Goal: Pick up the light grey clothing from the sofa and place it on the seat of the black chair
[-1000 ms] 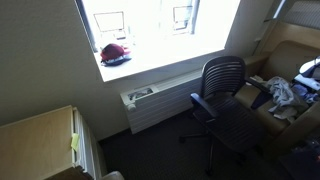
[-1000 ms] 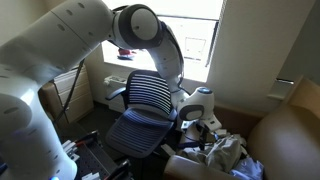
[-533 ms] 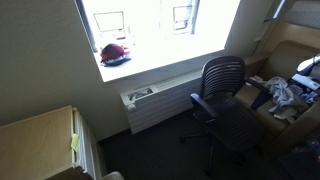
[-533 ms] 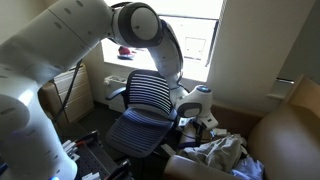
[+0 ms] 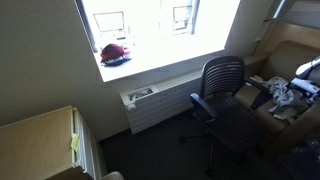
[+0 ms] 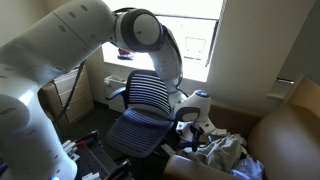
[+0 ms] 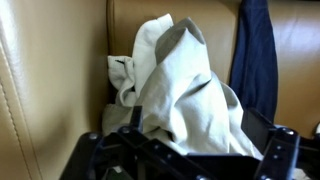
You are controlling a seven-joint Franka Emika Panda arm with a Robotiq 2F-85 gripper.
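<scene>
Sunlit window (image 5: 150, 20) behind black chair (image 5: 225, 100). Just beside the chair, tan sofa (image 7: 50, 90) with light grey clothing (image 7: 190, 100) heaped on the cushion, leaning against the backrest next to a dark blue garment (image 7: 255, 60). Not yet on the chair's seat. Gripper (image 6: 196, 126) low beyond the chair, just above the folds. Fingertips in view above the cloth, the gripper fully open. Against half a second ago: heap unchanged, arm almost unmoved.
</scene>
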